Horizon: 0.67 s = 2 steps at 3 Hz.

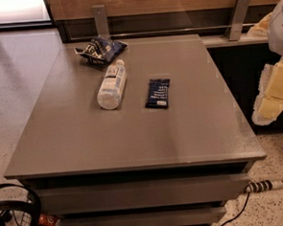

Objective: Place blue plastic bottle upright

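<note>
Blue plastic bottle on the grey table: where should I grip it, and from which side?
Probably best: take the clear blue-labelled plastic bottle across its middle, from above, closing across its width. It lies on its side, white cap pointing away from the camera, both long sides free. The gripper hangs beyond the right edge of the grey table.

tabletop (133, 134): smooth grey, faint sheen | blue plastic bottle (112, 84): clear plastic, white label | packet (158, 93): dark film wrap | my jaws, right edge: pale matt plastic
</note>
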Each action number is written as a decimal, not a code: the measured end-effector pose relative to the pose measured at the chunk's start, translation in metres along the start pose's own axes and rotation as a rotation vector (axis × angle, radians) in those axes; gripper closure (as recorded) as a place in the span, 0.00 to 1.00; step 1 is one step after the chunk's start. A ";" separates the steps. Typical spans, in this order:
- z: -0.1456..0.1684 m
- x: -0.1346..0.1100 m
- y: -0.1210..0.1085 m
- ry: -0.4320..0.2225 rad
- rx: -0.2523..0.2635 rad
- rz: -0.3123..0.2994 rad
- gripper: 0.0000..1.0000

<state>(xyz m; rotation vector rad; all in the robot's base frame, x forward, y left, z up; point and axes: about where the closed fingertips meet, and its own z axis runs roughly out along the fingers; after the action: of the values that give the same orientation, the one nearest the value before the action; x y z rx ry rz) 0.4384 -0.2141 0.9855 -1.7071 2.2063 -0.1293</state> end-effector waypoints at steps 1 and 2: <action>0.000 0.000 0.000 0.000 0.000 0.000 0.00; -0.009 -0.012 -0.012 -0.027 0.013 -0.001 0.00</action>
<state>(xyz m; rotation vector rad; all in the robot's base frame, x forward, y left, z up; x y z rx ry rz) 0.4494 -0.2072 0.9995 -1.6934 2.1804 -0.1192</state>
